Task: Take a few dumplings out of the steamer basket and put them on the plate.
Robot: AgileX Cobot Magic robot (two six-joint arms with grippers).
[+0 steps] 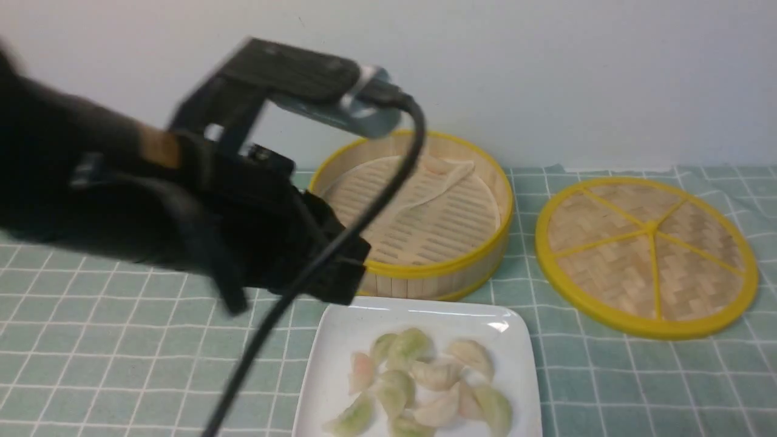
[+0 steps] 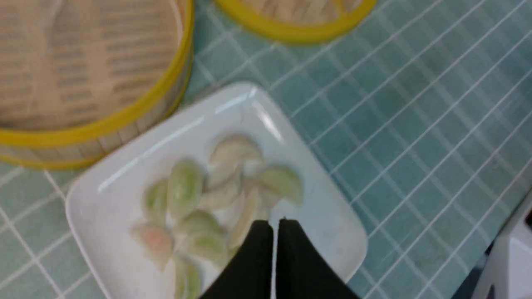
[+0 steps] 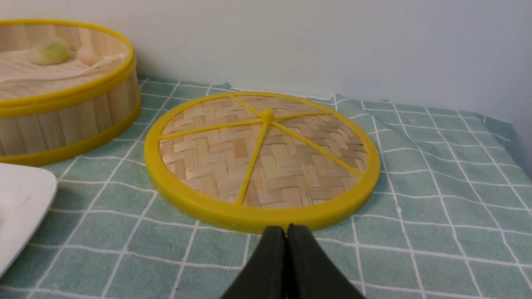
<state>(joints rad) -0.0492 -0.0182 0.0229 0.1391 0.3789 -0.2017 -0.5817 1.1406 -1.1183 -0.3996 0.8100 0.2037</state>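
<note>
Several whitish, pale green and pinkish dumplings (image 1: 419, 382) lie heaped on the white plate (image 1: 328, 364) at the table's front. Behind it stands the steamer basket (image 1: 413, 206) with its crumpled liner; in the right wrist view a green dumpling (image 3: 49, 52) and a pinkish dumpling (image 3: 87, 56) sit in it by the far wall. My left gripper (image 2: 275, 222) is shut with nothing between its fingers and hangs over the plate (image 2: 124, 174) beside the heap (image 2: 216, 195). The left arm (image 1: 182, 206) is blurred. My right gripper (image 3: 286, 227) is shut and empty, low over the cloth.
The flat woven lid (image 1: 646, 255) lies right of the basket; in the right wrist view its yellow rim (image 3: 257, 216) is just ahead of the right fingertips. A green checked cloth (image 1: 121, 340) covers the table. A pale wall stands close behind the basket.
</note>
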